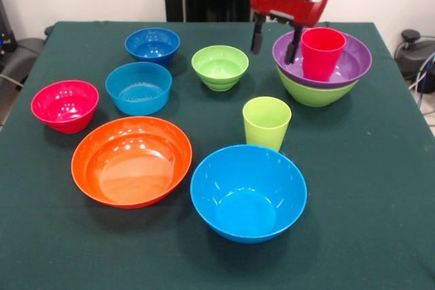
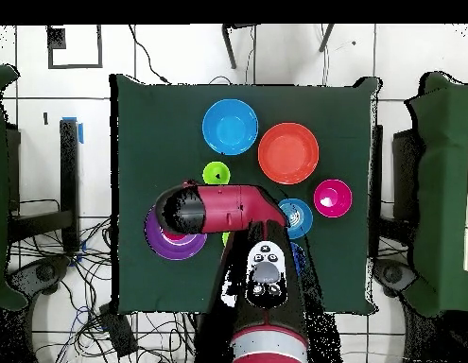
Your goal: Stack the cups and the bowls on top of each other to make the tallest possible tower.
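The tower stands at the back right: a large lime-green bowl (image 1: 314,93) holds a wide purple bowl (image 1: 352,66) with the red cup (image 1: 322,52) upright in it. My gripper (image 1: 276,41) is open and empty; it hangs just left of the red cup, over the purple bowl's left rim. The lime-green cup (image 1: 266,121) stands upright alone in front of the tower. In the overhead view my arm (image 2: 218,208) covers the gripper and most of the tower; only part of the purple bowl (image 2: 169,246) shows.
Loose bowls stand upright on the green table (image 1: 380,195): large light blue (image 1: 248,191), large orange (image 1: 131,161), small pink-red (image 1: 64,105), small light blue (image 1: 138,87), small dark blue (image 1: 152,45), small lime green (image 1: 219,67).
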Controlling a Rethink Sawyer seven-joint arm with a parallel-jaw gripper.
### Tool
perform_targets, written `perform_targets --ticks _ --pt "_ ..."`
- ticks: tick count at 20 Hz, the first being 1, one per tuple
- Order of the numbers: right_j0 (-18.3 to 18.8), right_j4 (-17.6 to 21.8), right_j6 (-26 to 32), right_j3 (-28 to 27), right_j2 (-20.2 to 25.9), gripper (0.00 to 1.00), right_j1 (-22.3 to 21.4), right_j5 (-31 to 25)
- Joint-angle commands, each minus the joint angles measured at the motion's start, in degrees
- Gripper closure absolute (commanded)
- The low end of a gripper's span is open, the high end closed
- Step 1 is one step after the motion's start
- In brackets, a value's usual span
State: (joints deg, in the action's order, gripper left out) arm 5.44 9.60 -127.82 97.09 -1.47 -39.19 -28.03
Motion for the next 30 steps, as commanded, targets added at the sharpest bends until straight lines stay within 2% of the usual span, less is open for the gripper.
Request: perform_targets --ticks 1,7,10,18,23,26,30 --pt "-0.06 3.68 -2.12 -0.64 0.86 0.00 3.23 3.74" --pt "3.28 2.50 1.39 1.60 3.48 0.00 0.91 2.74" --pt "4.42 2.63 1.98 0.97 4.26 0.00 2.09 3.08" --pt "3.39 4.47 -2.56 3.51 0.61 0.00 4.86 9.38" --pt "3.47 2.53 -4.09 6.36 0.26 0.00 5.15 9.95" --pt "4.73 0.49 -5.59 8.48 1.30 0.00 6.60 11.25" --pt "5.74 -0.04 -6.07 9.51 1.46 0.00 8.34 12.95"
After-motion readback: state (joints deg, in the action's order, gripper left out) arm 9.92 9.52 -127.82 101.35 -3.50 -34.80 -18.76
